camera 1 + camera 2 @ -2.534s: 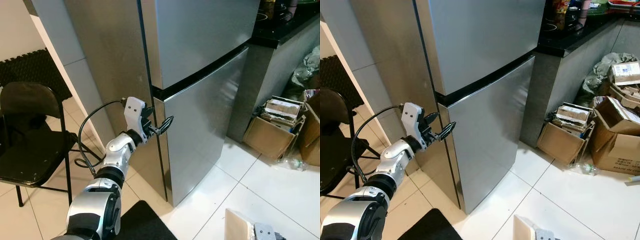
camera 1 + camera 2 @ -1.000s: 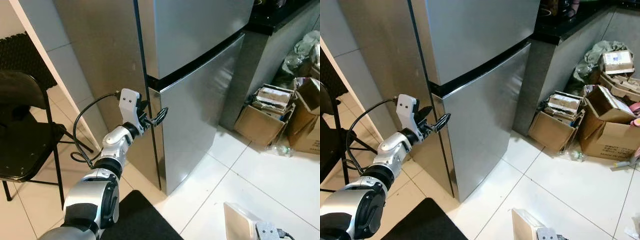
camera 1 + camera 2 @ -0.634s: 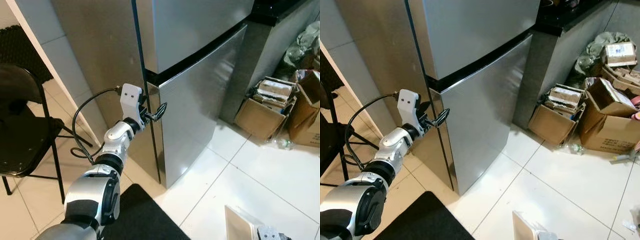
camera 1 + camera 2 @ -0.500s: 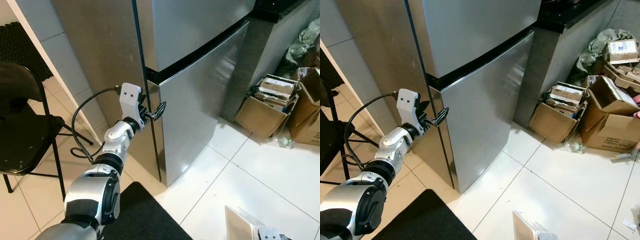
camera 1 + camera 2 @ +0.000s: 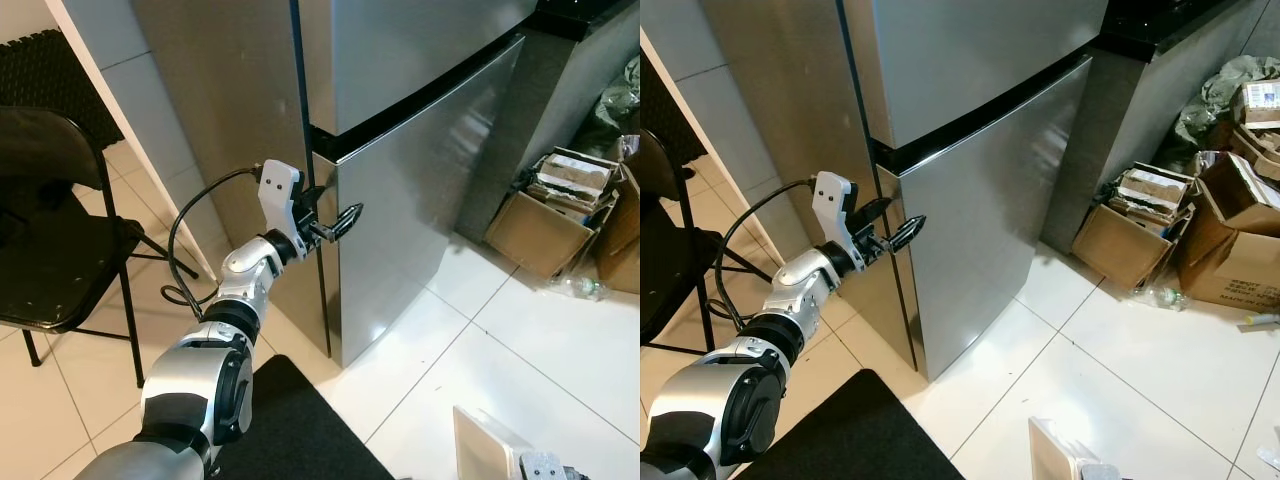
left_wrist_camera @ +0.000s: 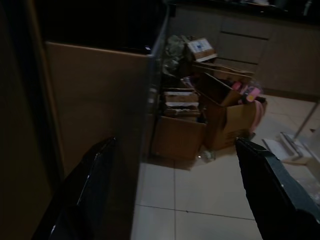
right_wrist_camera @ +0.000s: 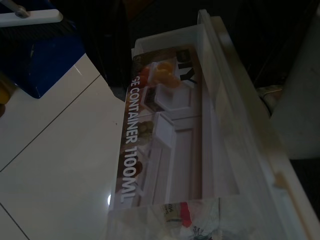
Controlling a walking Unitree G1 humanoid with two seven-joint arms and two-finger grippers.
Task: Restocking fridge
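The steel fridge (image 5: 420, 200) stands shut, with a black seam between its upper and lower doors. My left gripper (image 5: 330, 210) is open at the left edge of the lower door (image 5: 980, 230), just under the seam. One finger lies over the door front, the other beside the fridge's side wall. In the left wrist view the fingers (image 6: 90, 195) stand wide apart around the door edge (image 6: 150, 95). Low at the right, my right gripper (image 5: 538, 466) holds a clear plastic container (image 7: 170, 145) labelled 1100ML, its white corner (image 5: 480, 450) showing in the left eye view.
A black folding chair (image 5: 50, 230) stands to the left. A black mat (image 5: 290, 420) lies on the white tiles by my feet. Open cardboard boxes (image 5: 1140, 230) and a plastic bottle (image 5: 1160, 295) crowd the floor at the right, below a dark counter (image 5: 1160, 25).
The whole view has shifted as I moved. My left gripper stays open at the lower door's left edge, reaching slightly further over the door front.
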